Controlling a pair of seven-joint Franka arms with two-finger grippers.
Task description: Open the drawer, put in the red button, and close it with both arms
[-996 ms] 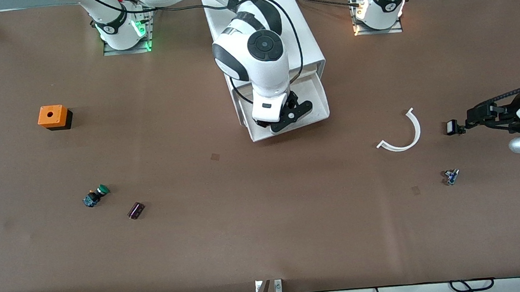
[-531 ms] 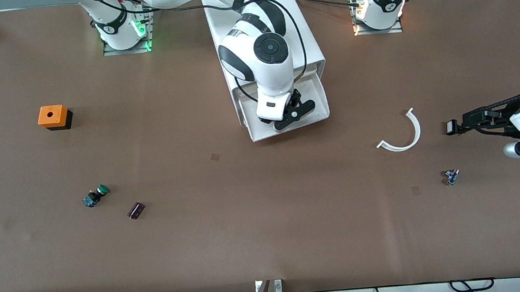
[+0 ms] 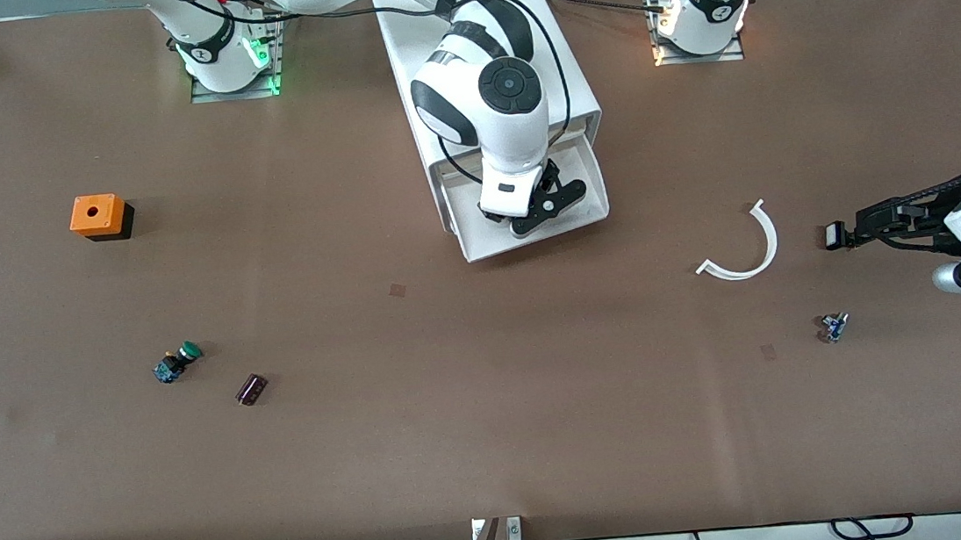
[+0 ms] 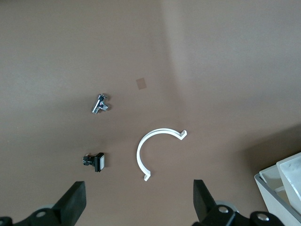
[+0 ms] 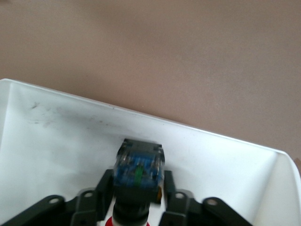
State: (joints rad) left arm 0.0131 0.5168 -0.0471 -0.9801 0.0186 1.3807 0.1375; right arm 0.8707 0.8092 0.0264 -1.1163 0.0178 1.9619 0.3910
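We see the right claw [image 3: 538, 211] hanging over the open drawer [image 3: 589, 207], the middle 1 of 3 in the white cabinet [image 3: 550, 34] that stands between the 2 arm bases. In the right wrist view the right claw [image 5: 137, 200] is closed on the red button [image 5: 138, 172]: its black fingers [image 5: 91, 200] press against the black body from both sides, the blue base points away from the wrist, and a sliver of red cap shows at the picture's lower edge. The button is held above the white floor of the drawer [image 5: 56, 136], inside its rim, and we cannot tell whether it touches the floor.

The left claw [image 3: 839, 235] waits over the table [image 3: 497, 445] toward the left arm's end. In the left wrist view the left claw [image 4: 136, 207] stands wide open with nothing between its fingers [image 4: 73, 200]. Below it on the table lie a white curved strip [image 3: 743, 249], a small black-and-white part [image 4: 94, 161] and a small metal fitting [image 3: 834, 327], each apart from the others.

Toward the right arm's end of the table we see an orange box [image 3: 98, 216], a green-capped button [image 3: 176, 362] and, just beside it, a dark purple part [image 3: 251, 389].
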